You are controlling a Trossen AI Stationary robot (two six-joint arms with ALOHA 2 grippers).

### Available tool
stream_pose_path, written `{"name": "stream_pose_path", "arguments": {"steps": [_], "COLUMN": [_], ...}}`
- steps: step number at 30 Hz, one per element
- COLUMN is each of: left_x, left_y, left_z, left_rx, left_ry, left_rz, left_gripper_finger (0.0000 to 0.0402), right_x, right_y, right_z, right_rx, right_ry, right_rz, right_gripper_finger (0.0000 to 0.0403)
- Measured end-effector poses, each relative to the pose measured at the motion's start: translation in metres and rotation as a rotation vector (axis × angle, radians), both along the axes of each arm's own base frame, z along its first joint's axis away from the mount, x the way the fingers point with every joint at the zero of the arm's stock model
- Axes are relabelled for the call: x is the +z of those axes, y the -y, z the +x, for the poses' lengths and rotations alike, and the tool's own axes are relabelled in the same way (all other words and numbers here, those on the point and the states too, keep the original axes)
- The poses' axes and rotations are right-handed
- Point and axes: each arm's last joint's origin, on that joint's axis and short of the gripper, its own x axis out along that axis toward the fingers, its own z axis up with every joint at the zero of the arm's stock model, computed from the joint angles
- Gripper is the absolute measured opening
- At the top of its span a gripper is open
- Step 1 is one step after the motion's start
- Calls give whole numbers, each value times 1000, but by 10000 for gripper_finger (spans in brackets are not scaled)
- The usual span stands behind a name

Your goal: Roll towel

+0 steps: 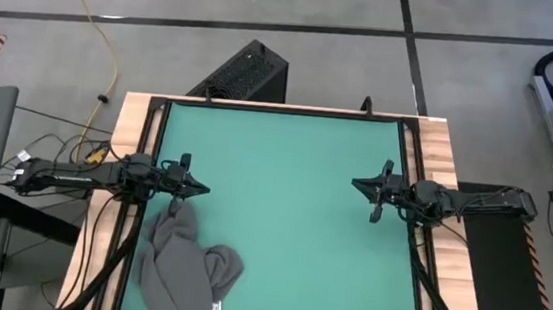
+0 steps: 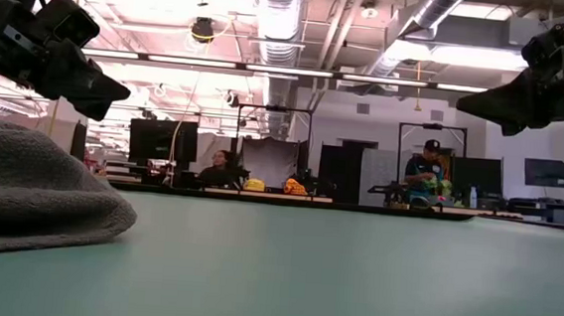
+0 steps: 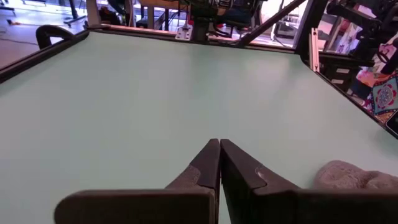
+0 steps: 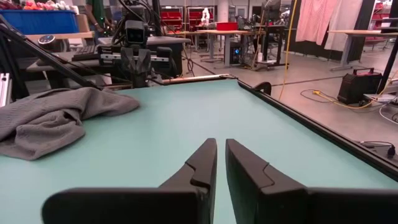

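green tabletop (image 1: 282,206) lying under both jaws | black box (image 1: 244,72) sitting on floor beyond them | yellow cable (image 1: 101,34) trailing past the left jaws | one person (image 2: 224,166) sitting and one standing far behind

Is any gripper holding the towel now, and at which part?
No. The left gripper is shut on nothing and the right gripper is slightly open, empty; the towel lies crumpled, untouched.
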Motion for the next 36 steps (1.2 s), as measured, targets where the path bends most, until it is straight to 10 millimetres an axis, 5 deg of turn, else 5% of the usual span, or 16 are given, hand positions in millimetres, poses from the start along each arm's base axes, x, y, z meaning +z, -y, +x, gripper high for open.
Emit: {"name": "stream_pose_path", "arguments": {"steps": [29, 36], "left_x": [2, -1], "left_y": [-1, -2], "left_z": [0, 0], "left_rx": [17, 86], "left_ry": [17, -7], "left_rz": [106, -69], "left_gripper_finger": [0, 0], "right_x": [1, 17], "right_y": [0, 1], "right_z": [0, -1], "right_rx": [-1, -3], "right_ry": [1, 223], "right_rz": [-28, 145], "right_gripper_finger": [61, 61]}}
